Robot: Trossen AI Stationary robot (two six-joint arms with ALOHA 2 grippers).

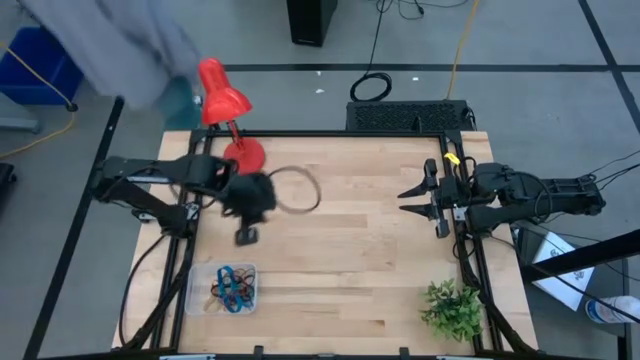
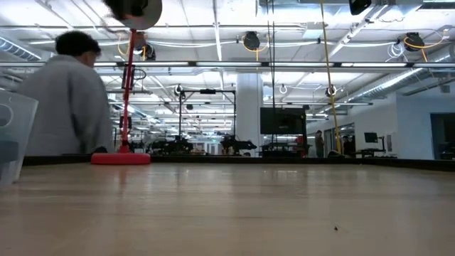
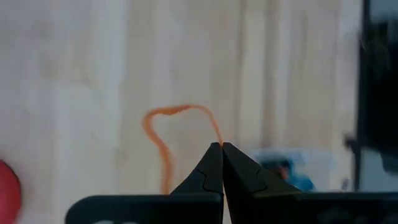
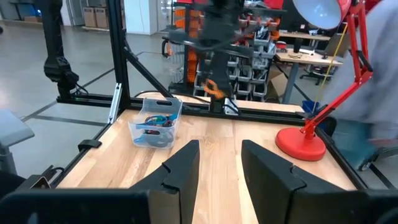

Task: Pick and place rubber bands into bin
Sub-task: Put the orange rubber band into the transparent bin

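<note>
The left gripper [image 3: 222,147] is pinching an orange rubber band [image 3: 163,134] between its closed fingers, up above the table [image 1: 350,240]. The band is hanging loose from the tips as a floppy loop. The bin [image 1: 222,289] is sitting near the table's front edge, close to this arm, with other bands [image 1: 233,287] already lying inside. It looks like the arm needs to be carrying its band toward that front edge, over the bin. The right gripper [image 1: 420,197] is waiting with open fingers at the table's far side, well apart from the bin.
</note>
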